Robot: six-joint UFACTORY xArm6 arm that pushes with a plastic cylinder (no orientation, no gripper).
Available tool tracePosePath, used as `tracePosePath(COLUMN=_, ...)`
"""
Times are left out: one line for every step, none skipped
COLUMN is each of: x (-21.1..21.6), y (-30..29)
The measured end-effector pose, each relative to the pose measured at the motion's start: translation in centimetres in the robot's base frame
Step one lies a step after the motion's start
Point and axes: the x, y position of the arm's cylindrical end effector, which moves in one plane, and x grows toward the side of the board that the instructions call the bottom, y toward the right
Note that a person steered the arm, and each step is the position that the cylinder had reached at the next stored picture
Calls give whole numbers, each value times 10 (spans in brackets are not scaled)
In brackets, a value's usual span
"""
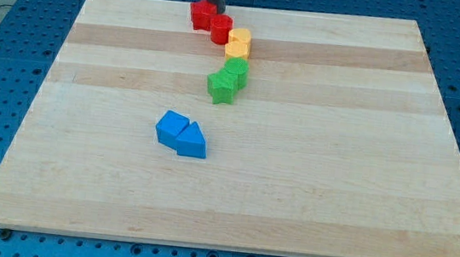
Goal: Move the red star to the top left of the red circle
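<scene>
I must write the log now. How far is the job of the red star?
Looks done: the red star sits touching the red circle, on its top-left side. In hand: my tip is close behind both, at the view's top. Left: perhaps nothing, only to draw back.

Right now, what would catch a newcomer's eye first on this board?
A bright chain of blocks near the view's top: red star, red circle, two yellow blocks and two green blocks running down. My tip sits right behind the red pair. Two blue blocks huddle alone near the middle.
</scene>
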Motion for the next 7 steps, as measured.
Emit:
tracePosePath(x=-5, y=0)
tracePosePath(x=-5, y=-4)
tracePosePath(x=-6, y=-4)
tracePosePath(x=-6, y=-5)
tracePosePath(x=-6, y=-5)
tracePosePath(x=-6, y=-16)
tracePosePath(x=-5, y=-21)
